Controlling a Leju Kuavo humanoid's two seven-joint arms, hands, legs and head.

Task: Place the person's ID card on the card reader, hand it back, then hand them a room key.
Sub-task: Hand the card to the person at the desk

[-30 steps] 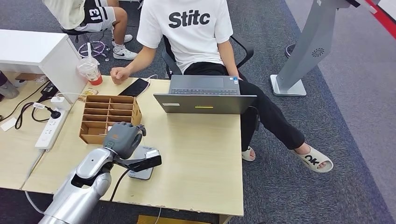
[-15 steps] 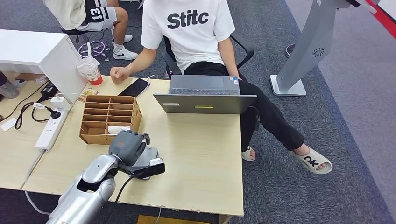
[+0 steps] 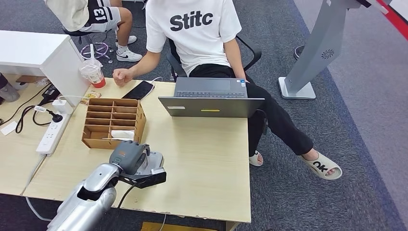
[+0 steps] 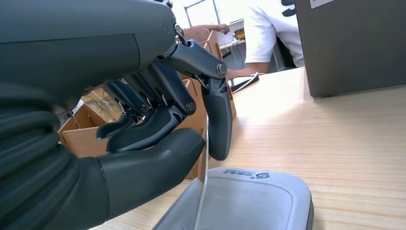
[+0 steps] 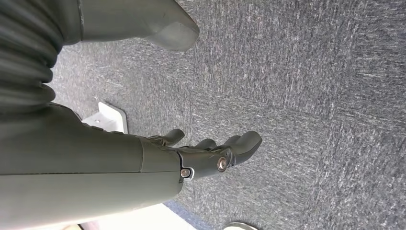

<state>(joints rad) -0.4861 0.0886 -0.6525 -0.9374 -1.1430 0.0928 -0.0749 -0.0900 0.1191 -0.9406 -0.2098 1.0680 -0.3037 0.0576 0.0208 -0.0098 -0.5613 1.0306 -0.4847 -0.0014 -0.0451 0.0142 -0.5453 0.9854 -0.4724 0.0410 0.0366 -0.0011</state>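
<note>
At the near edge of the pale wooden table [image 3: 207, 159], the robot's left hand [image 3: 129, 156] hovered just over the flat grey card reader with rounded corners [image 3: 153, 166], its dark fingers [image 4: 158, 125] curled downward. In the left wrist view a thin pale card [image 4: 206, 165] stood on edge between the thick grey thumb [image 4: 148, 167] and one finger, its lower edge at or very close to the grey card reader's top; whether it actually touched could not be told. So the left hand was pinching the ID card, and the step in hand appeared to be the first one, laying the card on the reader. The next move would call for tipping the card flat onto the grey pad and letting go without it sliding off the rounded edge. The right hand [image 5: 210, 155] hung over grey carpet [image 5: 311, 96], fingers loosely apart and grasping nothing. Just beyond the reader stood the brown wooden slotted organiser box [image 3: 113, 122] with a white card [image 3: 122, 134] in one compartment, probably a room key. The person in a white T-shirt [image 3: 192, 33] sat behind the grey laptop [image 3: 210, 98], facing the table.
</note>
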